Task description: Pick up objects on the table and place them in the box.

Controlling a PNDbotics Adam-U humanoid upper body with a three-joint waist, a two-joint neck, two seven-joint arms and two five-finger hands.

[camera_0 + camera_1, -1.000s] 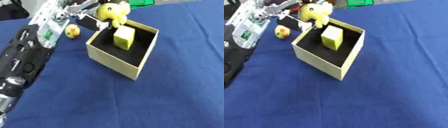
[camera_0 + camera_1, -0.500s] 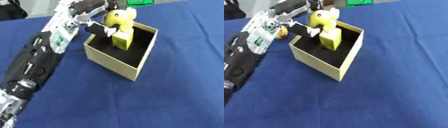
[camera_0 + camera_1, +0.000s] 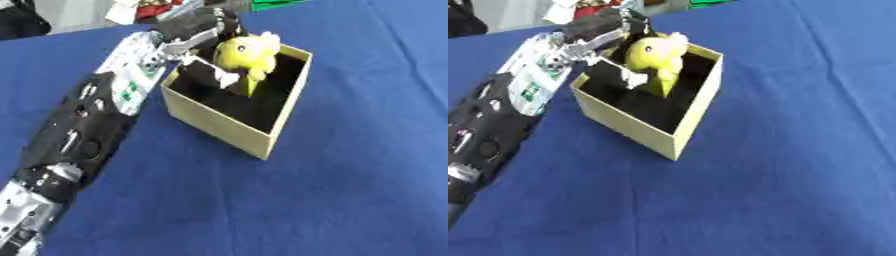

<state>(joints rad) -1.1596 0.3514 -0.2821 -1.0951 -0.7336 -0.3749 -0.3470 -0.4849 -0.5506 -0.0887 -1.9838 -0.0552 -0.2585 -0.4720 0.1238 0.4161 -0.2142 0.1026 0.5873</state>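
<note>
**Left hand holds yellow duck over the open box**

The left arm runs from 7 o'clock up to 12 o'clock, black and silver, its forearm passing along the box's point(image 3: 229, 127) 9 o'clock side. The left hand point(image 3: 203, 31) bends over the box's far corner, fingers curled around a yellow toy duck point(image 3: 247, 51), which hangs inside the box mouth above the dark interior. A yellow-green block point(image 3: 248, 86) shows just beneath the duck, inside the box. The tan box sits on a blue tablecloth point(image 3: 350, 175). Green and red clutter point(image 3: 157, 6) lies at 12 o'clock, beyond the cloth's edge.
</note>
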